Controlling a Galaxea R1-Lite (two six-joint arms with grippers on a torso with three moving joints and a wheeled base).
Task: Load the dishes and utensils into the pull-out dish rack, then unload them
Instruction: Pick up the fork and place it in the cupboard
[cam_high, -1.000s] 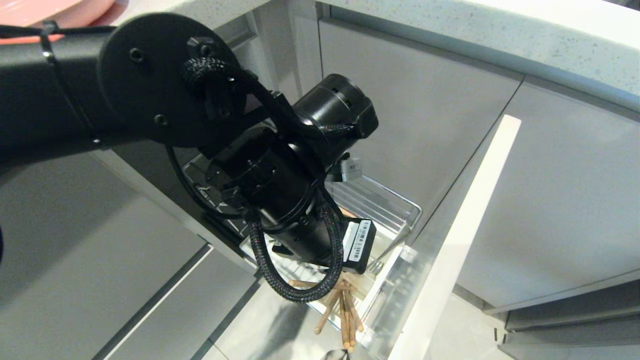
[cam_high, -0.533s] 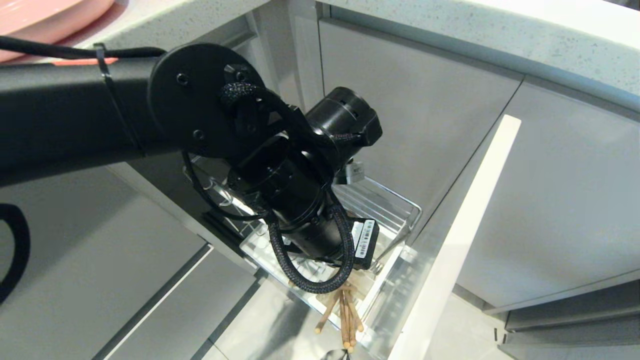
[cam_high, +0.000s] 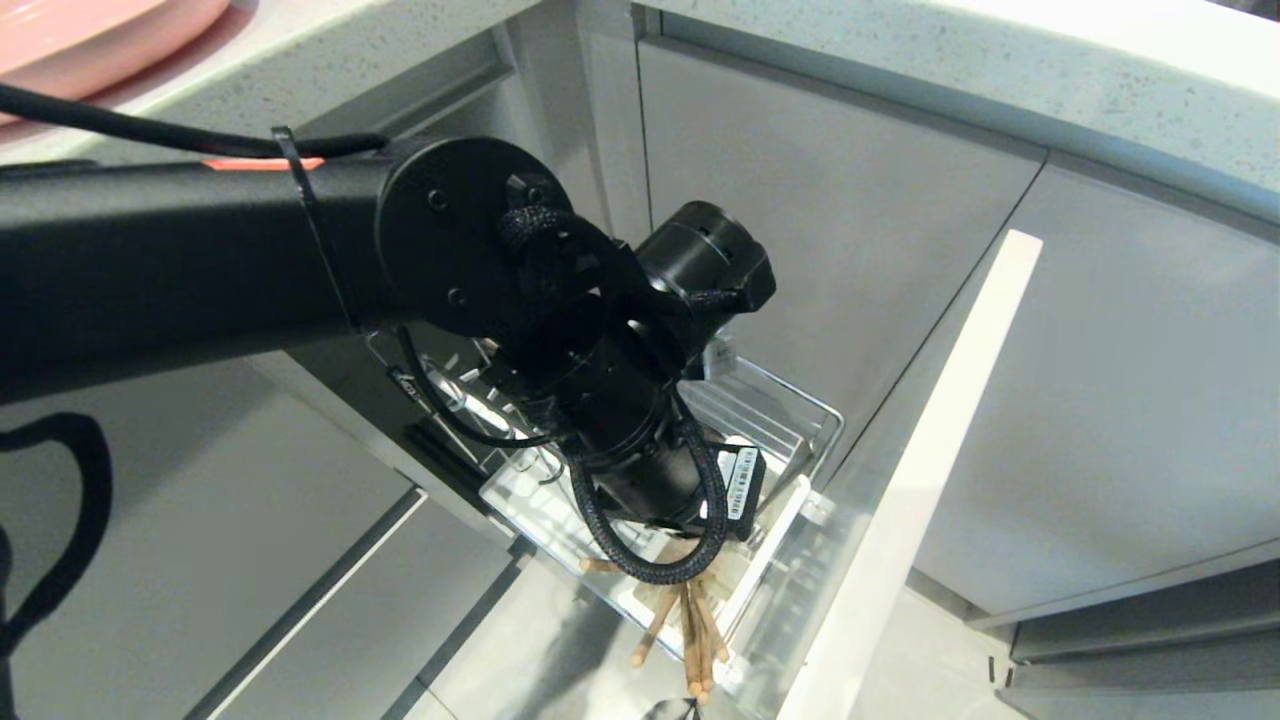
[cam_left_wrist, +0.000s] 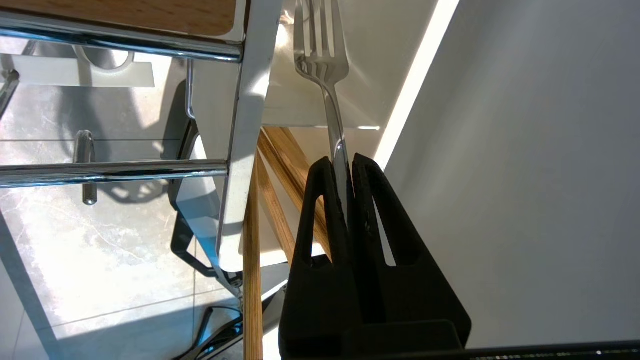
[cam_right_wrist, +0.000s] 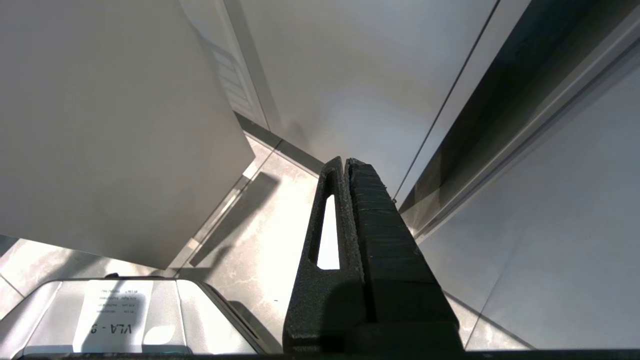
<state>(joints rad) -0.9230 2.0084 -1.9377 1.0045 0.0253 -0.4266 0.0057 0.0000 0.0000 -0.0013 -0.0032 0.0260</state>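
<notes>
The pull-out dish rack (cam_high: 790, 405) stands drawn out of the cabinet, and my left arm (cam_high: 600, 400) reaches down into it, hiding much of it in the head view. In the left wrist view my left gripper (cam_left_wrist: 341, 161) is shut on the thin handle of the silver fork (cam_left_wrist: 320, 55). The fork's tines point into the white utensil box (cam_left_wrist: 240, 100). Wooden chopsticks (cam_left_wrist: 252, 250) lean in the box beside the fingers, and their ends show below the arm (cam_high: 690, 630). The edge of a pink dish (cam_high: 90, 35) lies on the countertop. My right gripper (cam_right_wrist: 346, 162) hangs shut and empty.
The rack's pale front panel (cam_high: 930, 450) stands close on the right of the utensil box. Chrome wires (cam_left_wrist: 110, 172) and a wood strip (cam_left_wrist: 125, 12) run beside the box. Grey cabinet fronts (cam_high: 850, 220) enclose the rack. Tiled floor (cam_right_wrist: 260, 240) lies below the right gripper.
My left arm has moved right and down in the head view, further over the rack's front end. The gripper has kept its hold on the fork.
</notes>
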